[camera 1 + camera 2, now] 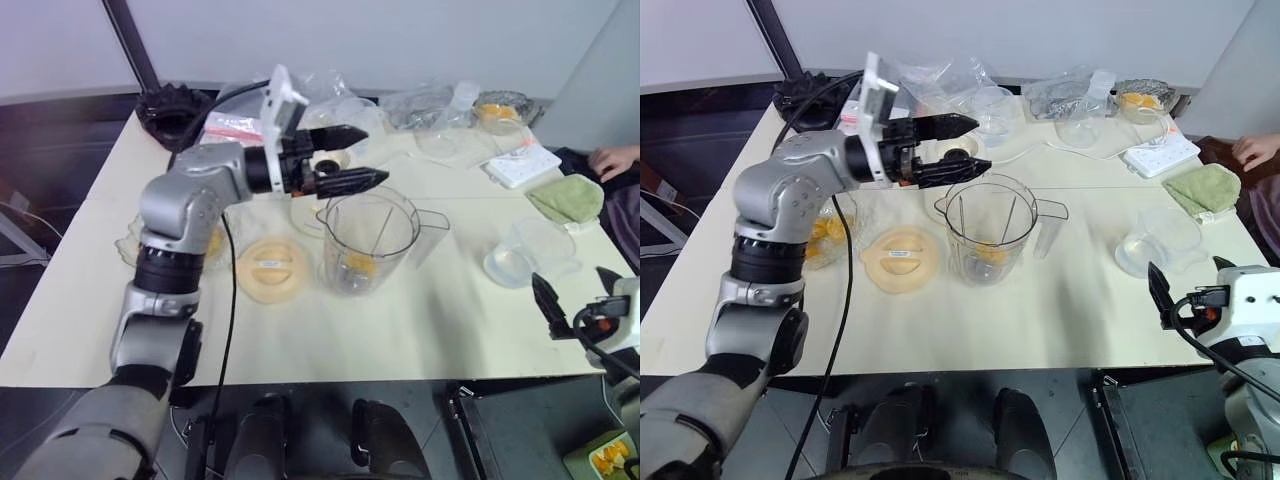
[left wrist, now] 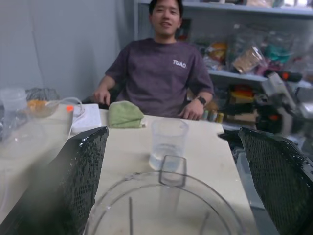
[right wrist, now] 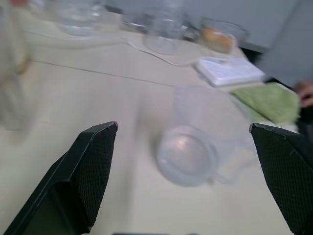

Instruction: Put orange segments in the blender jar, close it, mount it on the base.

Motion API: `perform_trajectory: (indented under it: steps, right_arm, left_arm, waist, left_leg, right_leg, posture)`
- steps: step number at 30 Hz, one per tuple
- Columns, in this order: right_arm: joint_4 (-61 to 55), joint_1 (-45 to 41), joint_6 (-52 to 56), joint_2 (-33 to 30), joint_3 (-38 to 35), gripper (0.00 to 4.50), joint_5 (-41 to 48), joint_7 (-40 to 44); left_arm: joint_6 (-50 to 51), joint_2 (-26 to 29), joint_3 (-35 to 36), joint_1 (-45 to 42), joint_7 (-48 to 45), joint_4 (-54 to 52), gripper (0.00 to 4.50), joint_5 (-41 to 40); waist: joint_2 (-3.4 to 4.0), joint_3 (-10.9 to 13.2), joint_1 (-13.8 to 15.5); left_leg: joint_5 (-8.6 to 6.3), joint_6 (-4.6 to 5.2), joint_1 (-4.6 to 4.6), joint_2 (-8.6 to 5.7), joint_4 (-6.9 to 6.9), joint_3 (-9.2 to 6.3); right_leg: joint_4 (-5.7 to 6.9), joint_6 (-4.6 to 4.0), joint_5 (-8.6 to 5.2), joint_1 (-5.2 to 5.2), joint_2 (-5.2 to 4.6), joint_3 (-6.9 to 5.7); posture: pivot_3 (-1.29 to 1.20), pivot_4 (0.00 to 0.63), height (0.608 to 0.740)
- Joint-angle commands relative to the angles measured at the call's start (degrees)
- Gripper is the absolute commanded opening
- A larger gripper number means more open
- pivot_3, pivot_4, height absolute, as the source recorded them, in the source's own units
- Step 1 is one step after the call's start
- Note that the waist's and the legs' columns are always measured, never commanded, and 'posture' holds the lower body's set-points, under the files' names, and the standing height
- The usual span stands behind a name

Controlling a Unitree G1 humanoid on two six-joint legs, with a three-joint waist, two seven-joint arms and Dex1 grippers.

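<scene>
The clear blender jar (image 1: 368, 240) stands upright and uncovered mid-table, with orange segments (image 1: 360, 265) lying at its bottom. My left gripper (image 1: 372, 154) hovers level just above the jar's far rim (image 2: 161, 205), open, with nothing between its fingers. The cream-white base (image 1: 305, 212) sits just behind the jar, largely hidden by that gripper. More orange segments lie in a glass bowl (image 1: 825, 235) under my left forearm. My right gripper (image 1: 1190, 280) hangs open and empty off the table's right front edge, facing a small clear container (image 3: 188, 154).
A flat pale orange lid (image 1: 272, 268) lies left of the jar. At the right are a green cloth (image 1: 567, 197), a white power strip (image 1: 520, 163) and a person's hand (image 1: 612, 160). Plastic bags and a bowl (image 1: 497, 110) crowd the far edge. A seated person (image 2: 164, 73) faces the table.
</scene>
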Motion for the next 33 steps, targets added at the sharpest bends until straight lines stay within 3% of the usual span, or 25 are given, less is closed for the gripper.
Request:
perform_trajectory:
  steps: [1, 14, 24, 33]
  right_arm:
    - [7.8, -4.1, -2.0, -2.4, 0.3, 4.5, -4.7, -2.3]
    - [38.0, -18.9, -11.9, -8.4, 5.7, 4.5, -11.4, -0.4]
    - [50.7, -25.7, -18.4, -9.0, 7.8, 4.5, -12.9, -0.4]
    - [61.4, -31.0, -23.8, -11.4, 10.5, 4.5, -14.7, -0.3]
  left_arm:
    - [2.0, 2.4, 1.0, 2.1, 0.9, -7.7, 4.46, -2.7]
    - [9.7, 9.2, 3.7, 9.2, 7.1, -17.9, 4.46, -9.7]
    - [9.7, 15.1, 3.3, 11.3, 6.1, -19.5, 4.46, -11.5]
    - [9.2, 15.3, 3.0, 12.2, 7.0, -20.9, 4.46, -11.9]
  waist:
    - [0.03, 0.0, -0.2]
    - [0.29, 0.0, -1.3]
    - [0.29, 0.0, -1.6]
    - [0.33, 0.0, -1.7]
  left_leg:
    - [0.0, 0.0, 0.01, -0.01, 0.02, 0.02]
    - [0.05, -0.01, 0.18, -0.02, -0.05, -0.06]
    - [0.06, -0.02, 0.22, -0.01, -0.04, -0.04]
    - [0.06, -0.02, 0.26, -0.02, -0.04, -0.02]
  right_leg:
    - [0.01, 0.0, 0.0, 0.0, -0.02, 0.01]
    - [0.04, 0.01, -0.01, 0.14, 0.07, 0.04]
    - [0.06, 0.01, -0.01, 0.16, 0.11, 0.09]
    - [0.06, 0.01, -0.01, 0.19, 0.11, 0.15]
  posture:
    - [0.0, 0.15, 0.74]
    - [0.0, 0.15, 0.74]
    - [0.0, 0.15, 0.74]
    - [0.0, 0.15, 0.74]
